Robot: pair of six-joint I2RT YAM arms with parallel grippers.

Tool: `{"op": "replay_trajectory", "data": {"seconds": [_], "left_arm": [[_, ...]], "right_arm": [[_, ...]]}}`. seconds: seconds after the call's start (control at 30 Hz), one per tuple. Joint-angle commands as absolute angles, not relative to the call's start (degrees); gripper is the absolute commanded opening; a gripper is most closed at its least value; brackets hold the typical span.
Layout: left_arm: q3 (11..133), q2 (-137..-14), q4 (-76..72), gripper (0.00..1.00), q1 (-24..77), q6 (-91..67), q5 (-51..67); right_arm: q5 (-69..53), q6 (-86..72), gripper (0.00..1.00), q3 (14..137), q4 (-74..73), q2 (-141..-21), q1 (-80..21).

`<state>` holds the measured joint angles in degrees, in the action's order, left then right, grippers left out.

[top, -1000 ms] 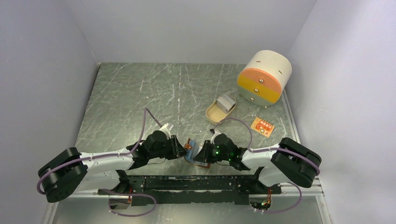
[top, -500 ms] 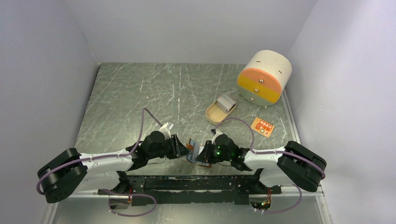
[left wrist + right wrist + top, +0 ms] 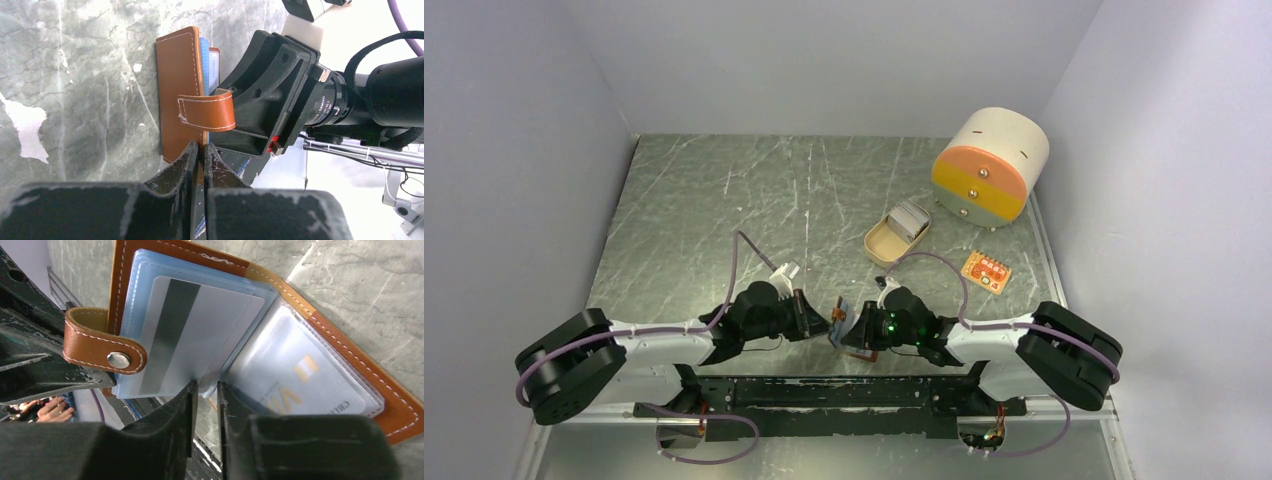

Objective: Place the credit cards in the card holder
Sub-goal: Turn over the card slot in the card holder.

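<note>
Top external: marbled tabletop (image 3: pixel 724 200), pale walls (image 3: pixel 824 60)

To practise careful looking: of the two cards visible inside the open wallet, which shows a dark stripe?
The card beside the snap strap; a dark band crosses it. The other card, in the clear sleeve, shows gold lettering instead.
</note>
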<state>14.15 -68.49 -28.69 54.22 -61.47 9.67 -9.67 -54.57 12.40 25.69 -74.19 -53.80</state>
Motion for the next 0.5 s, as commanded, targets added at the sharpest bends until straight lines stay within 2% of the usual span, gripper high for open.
{"op": "replay_trajectory", "data": {"seconds": [0.0,0.2,0.33,0.47], "left_arm": [[14.16,-70.34,-33.74,0.09,54.49,-60.41,12.62],[15.48,-67.06,-25.54,0.09,55.07,-59.52,8.26],[17.19,-63.87,-17.78,0.09,55.46,-58.94,3.93],[19.49,-62.31,-12.57,0.09,55.89,-57.49,1.98]], "right_arm": [[-7.76,-52.59,0.30,12.97,22.09,-73.94,-53.79],[-7.03,-52.69,0.41,15.71,12.32,-66.20,-53.73],[-3.97,-52.16,0.38,17.62,5.11,-59.97,-53.64],[-3.09,-51.75,0.31,17.54,5.52,-60.67,-53.62]]}}
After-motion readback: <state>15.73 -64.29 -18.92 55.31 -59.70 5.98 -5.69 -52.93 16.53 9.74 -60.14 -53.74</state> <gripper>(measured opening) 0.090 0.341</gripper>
